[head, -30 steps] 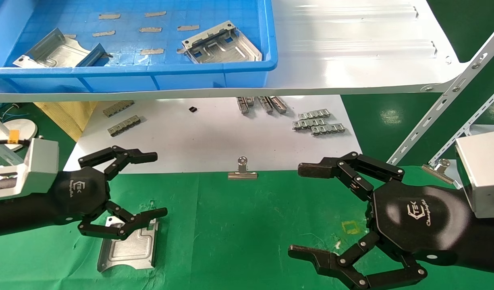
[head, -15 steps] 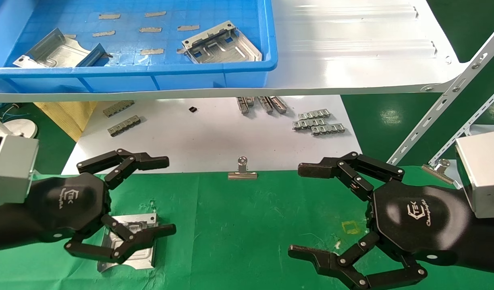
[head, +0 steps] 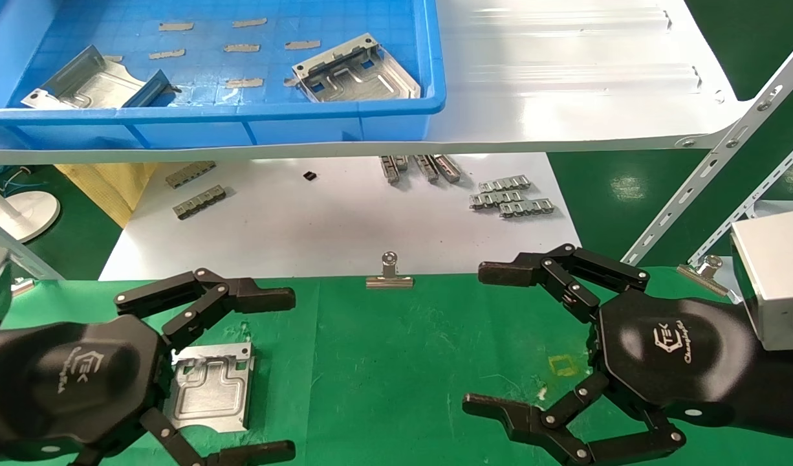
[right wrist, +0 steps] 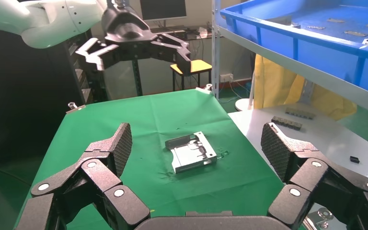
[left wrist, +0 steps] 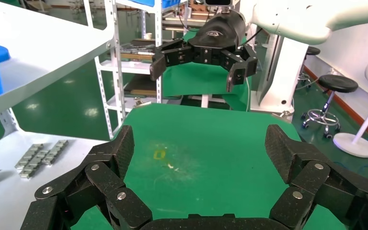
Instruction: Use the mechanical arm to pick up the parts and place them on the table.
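Left gripper [head: 277,372]: above near-left of green table [head: 396,362], fingers spread wide, nothing held. Part [head: 212,387]: flat on the cloth, just beside left palm, between the splayed fingers, untouched. Two more parts [head: 354,71] in blue bin [head: 254,115] on upper shelf. Binder clip [head: 389,274]: at cloth's far edge, centre. Right gripper [head: 480,340]: over near-right of table, fingers spread, empty.

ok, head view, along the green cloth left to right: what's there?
Left hand, open → part lying flat on the table → binder clip at the cloth's far edge → yellow square mark → right hand, open → second binder clip.
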Controlling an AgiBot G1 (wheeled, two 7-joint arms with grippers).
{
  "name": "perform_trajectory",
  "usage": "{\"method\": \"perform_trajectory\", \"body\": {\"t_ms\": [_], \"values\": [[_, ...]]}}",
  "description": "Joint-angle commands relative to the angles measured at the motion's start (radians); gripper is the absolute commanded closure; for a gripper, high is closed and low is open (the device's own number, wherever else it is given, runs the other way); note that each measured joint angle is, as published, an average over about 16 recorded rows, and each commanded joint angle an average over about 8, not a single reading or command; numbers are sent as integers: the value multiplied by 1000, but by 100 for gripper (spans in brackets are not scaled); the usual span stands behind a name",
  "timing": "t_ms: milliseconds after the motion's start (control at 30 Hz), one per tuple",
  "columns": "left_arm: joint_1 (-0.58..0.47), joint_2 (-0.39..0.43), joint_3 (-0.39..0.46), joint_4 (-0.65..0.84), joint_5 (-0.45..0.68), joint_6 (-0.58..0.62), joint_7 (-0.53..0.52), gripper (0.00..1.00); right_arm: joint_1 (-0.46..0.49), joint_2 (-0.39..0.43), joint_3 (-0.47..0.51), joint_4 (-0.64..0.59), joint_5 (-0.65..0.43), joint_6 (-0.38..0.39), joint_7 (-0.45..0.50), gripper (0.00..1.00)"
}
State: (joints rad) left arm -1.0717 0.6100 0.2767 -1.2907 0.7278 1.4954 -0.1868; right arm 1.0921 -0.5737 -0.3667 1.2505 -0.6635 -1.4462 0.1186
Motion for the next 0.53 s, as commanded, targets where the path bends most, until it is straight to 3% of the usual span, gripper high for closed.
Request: {"method": "perform_trajectory", "body": {"t_ms": [33, 533], "values": [[11, -4, -11, -27, -7, -2, -17, 0, 0, 0, 0, 0, 0, 0, 0, 0], [4, -2, -4, -8, -3, -2, -7, 0, 0, 0, 0, 0, 0, 0, 0, 0]]}}
